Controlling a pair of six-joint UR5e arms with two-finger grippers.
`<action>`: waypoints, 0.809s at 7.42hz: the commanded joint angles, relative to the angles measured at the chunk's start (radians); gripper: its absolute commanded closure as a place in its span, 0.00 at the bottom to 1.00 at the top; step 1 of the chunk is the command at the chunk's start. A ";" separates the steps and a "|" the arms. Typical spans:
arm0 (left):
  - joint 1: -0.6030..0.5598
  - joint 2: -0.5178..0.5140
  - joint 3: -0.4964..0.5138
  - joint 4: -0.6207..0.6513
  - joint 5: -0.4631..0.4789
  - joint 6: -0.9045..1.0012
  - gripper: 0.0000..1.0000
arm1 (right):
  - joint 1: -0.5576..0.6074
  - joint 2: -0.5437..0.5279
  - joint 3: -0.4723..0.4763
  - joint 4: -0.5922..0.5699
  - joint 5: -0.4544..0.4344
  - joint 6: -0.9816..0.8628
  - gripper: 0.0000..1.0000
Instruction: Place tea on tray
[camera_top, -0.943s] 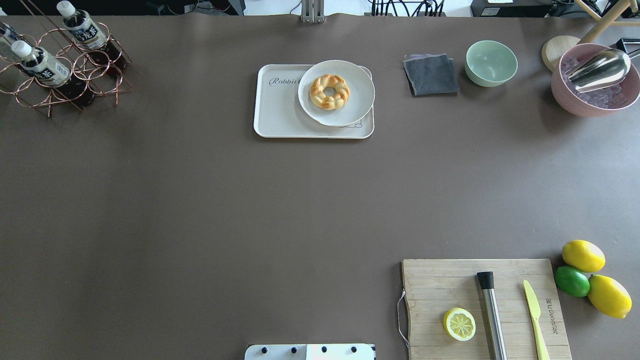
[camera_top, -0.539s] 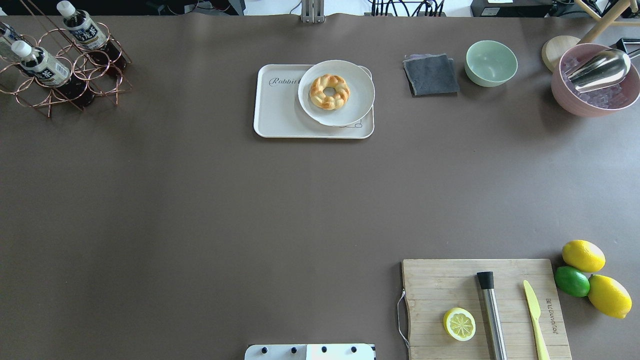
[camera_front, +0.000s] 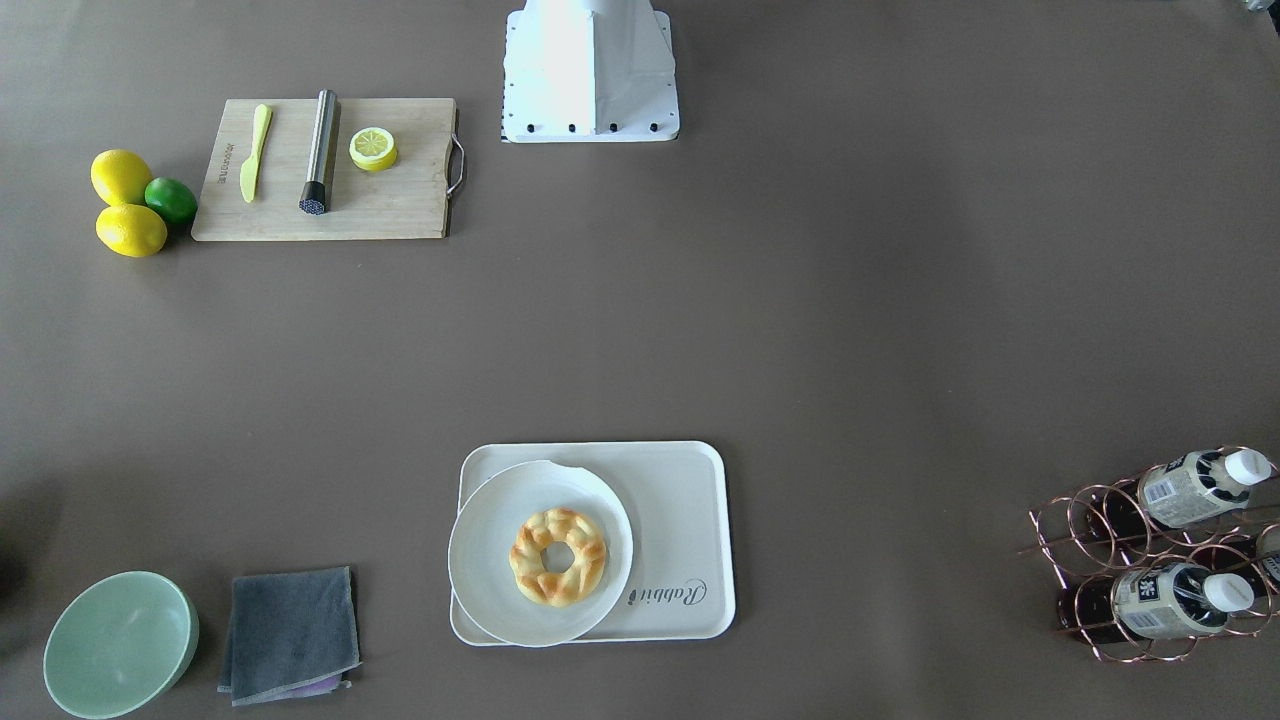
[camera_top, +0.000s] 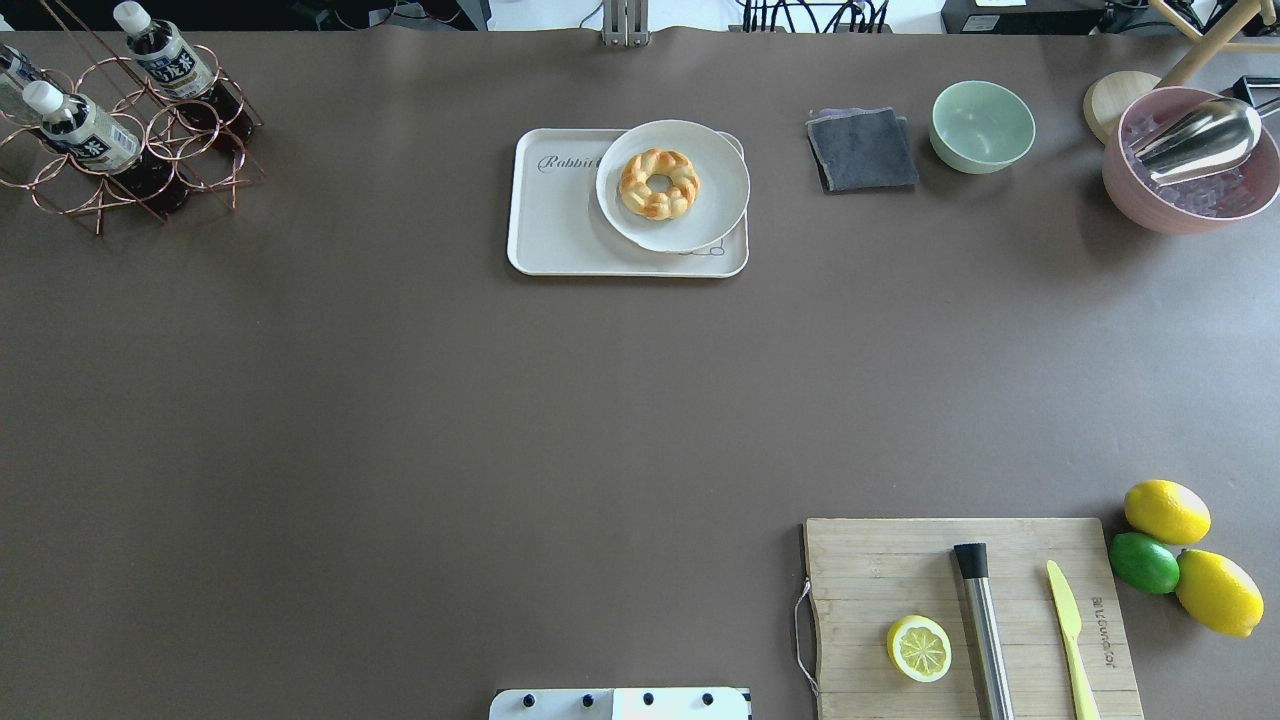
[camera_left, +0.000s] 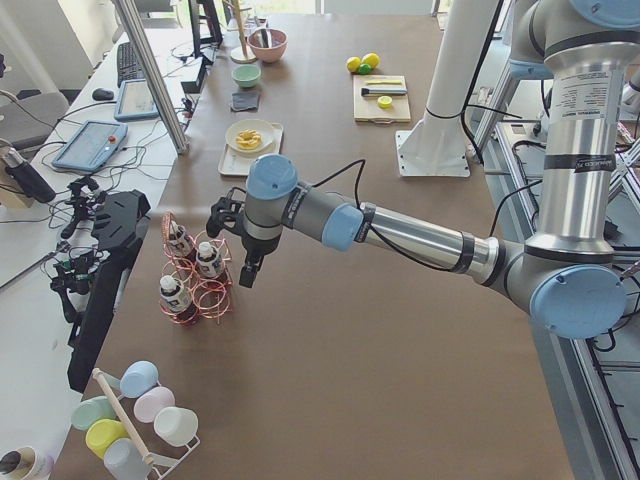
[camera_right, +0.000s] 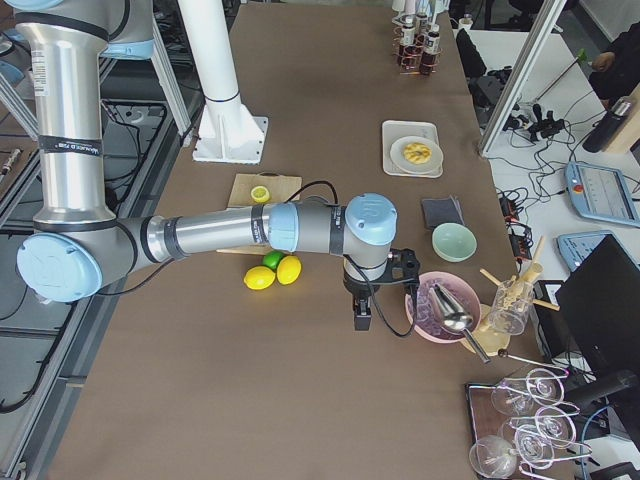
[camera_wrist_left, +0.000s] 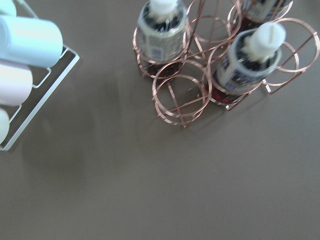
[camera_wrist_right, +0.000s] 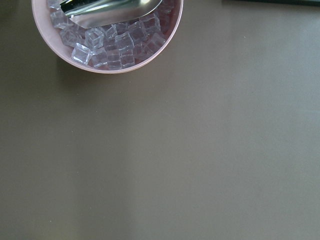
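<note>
Three tea bottles (camera_top: 165, 60) with white caps lie in a copper wire rack (camera_top: 200, 150) at the table's far left corner; they also show in the left wrist view (camera_wrist_left: 250, 60) and the front view (camera_front: 1165, 600). The cream tray (camera_top: 560, 220) with "Rabbit" script sits at the far middle and carries a round white plate (camera_top: 720, 180) with a braided doughnut (camera_top: 659, 183). My left gripper (camera_left: 246, 276) hangs just beside the rack; it is open. My right gripper (camera_right: 360, 315) hangs by the pink bowl; it is open too.
A pink bowl (camera_top: 1130, 190) of ice cubes with a metal scoop, a green bowl (camera_top: 982, 125) and a grey cloth (camera_top: 862, 150) stand at the far right. A wooden board (camera_top: 860, 560) with half a lemon, a muddler and a knife lies near right, beside lemons and a lime. A mug rack (camera_wrist_left: 30, 60) stands near the bottle rack.
</note>
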 joint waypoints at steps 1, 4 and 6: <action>0.041 -0.059 -0.036 -0.157 0.145 -0.047 0.02 | 0.000 -0.017 0.009 0.000 -0.001 0.000 0.00; 0.199 -0.069 -0.033 -0.336 0.282 -0.297 0.02 | 0.000 -0.020 0.006 0.000 -0.001 0.003 0.00; 0.257 -0.122 0.051 -0.398 0.337 -0.488 0.02 | 0.000 -0.020 0.000 0.000 -0.001 0.003 0.00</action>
